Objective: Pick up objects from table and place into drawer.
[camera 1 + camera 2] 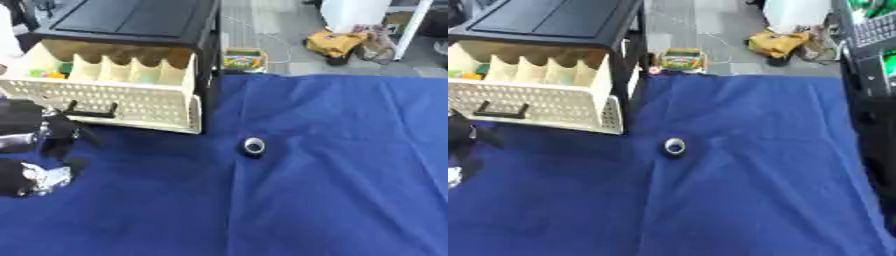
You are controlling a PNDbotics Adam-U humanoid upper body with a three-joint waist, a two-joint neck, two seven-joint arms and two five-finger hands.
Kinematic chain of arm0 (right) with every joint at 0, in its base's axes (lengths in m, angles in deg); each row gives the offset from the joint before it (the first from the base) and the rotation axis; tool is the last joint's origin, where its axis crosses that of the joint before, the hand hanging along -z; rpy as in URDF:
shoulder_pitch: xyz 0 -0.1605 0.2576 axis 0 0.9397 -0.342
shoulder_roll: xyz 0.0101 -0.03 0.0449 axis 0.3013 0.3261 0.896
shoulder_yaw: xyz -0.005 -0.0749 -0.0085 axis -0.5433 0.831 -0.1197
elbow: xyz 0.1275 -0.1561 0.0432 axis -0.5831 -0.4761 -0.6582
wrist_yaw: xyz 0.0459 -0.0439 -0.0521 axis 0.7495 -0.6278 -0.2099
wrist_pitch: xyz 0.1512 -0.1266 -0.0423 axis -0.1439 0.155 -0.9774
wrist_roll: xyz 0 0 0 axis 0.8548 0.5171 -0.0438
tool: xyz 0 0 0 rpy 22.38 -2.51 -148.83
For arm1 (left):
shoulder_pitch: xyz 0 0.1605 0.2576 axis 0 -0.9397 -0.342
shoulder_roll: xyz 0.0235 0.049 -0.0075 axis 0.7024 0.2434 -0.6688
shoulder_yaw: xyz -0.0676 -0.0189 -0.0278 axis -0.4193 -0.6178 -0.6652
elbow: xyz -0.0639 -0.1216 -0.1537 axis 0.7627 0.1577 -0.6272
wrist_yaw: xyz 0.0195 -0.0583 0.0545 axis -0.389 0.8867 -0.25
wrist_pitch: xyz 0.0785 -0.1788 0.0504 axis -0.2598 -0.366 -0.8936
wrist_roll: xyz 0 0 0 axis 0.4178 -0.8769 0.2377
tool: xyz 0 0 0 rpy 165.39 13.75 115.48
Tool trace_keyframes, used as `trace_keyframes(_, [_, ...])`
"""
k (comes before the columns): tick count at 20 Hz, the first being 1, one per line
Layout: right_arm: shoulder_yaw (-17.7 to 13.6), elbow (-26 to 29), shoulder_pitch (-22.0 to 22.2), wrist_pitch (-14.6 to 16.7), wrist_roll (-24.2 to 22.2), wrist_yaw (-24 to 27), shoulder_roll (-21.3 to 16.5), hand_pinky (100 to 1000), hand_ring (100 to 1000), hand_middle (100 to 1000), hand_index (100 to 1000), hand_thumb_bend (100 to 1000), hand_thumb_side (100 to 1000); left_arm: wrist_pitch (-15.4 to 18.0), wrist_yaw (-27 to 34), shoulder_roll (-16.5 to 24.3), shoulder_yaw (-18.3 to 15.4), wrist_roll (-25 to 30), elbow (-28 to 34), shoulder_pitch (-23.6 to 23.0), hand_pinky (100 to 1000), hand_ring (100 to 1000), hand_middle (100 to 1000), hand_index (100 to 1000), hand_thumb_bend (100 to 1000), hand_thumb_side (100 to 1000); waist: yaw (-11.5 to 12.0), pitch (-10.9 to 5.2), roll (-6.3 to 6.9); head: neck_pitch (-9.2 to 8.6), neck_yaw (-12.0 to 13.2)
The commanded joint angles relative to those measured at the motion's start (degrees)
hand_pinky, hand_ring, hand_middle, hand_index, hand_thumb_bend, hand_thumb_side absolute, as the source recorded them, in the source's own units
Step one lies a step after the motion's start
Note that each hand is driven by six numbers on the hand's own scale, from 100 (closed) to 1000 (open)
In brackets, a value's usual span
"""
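Observation:
A small dark round object with a pale ring-shaped top point(254, 146) lies on the blue tablecloth point(350, 165), right of the drawer. The cream perforated drawer point(105, 102) is pulled out of a black cabinet point(140, 20) at the upper left; green and orange items point(54, 71) lie in its back left corner. My left hand point(39, 150), black with silver parts, hangs over the cloth at the left edge, just below the drawer front, fingers curled and holding nothing that I can see. The right arm shows at the right edge of the right eye view.
Beyond the table's far edge, a small colourful box point(244, 59) and a yellow bag point(337, 42) sit on the grey floor. In the right eye view my raised right arm runs along the picture's right edge. The drawer's black handle point(92, 111) faces my left hand.

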Motion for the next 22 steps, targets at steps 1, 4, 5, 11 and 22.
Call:
trace_keyframes(1, [-0.9, 1.1, -0.6, -0.2, 0.8, 0.9, -1.8, 516, 633, 641, 825, 377, 882, -3.2, 1.3, 1.3, 0.3, 1.8, 0.7, 0.1, 198, 604, 548, 942, 100, 1000, -0.1, -0.67, 0.04, -0.67, 0.3])
trace_keyframes(4, [-1.0, 1.3, -0.5, -0.3, 1.0, 1.3, -2.0, 515, 633, 641, 825, 379, 882, -6.0, 2.0, 0.9, 0.7, 3.2, 0.7, 0.6, 219, 609, 534, 923, 100, 1000, -0.4, -0.47, -0.08, -0.85, 0.6])
trace_keyframes(5, [-1.0, 1.4, -0.5, -0.3, 1.1, 1.4, -2.0, 515, 633, 641, 825, 379, 881, -6.9, 2.0, 0.7, 0.8, 3.6, 0.7, 0.9, 217, 612, 539, 922, 100, 1000, -0.5, -0.43, -0.09, -0.92, 0.8])
trace_keyframes(11, [-1.2, 1.5, 0.2, -0.4, 1.6, 1.8, -2.5, 512, 629, 637, 819, 387, 861, -10.8, -0.5, -0.3, 0.7, 3.7, 0.7, 3.5, 143, 575, 547, 919, 100, 1000, -1.0, -0.1, 0.02, -1.27, 1.2])
trace_keyframes(22, [-2.1, 1.5, 1.7, -0.9, 2.2, 2.9, -3.0, 502, 621, 626, 813, 404, 840, -14.2, -6.1, -1.7, -0.5, 0.7, 0.7, 7.2, 100, 399, 464, 833, 100, 1000, -1.3, 0.33, 0.54, -1.84, 1.5])
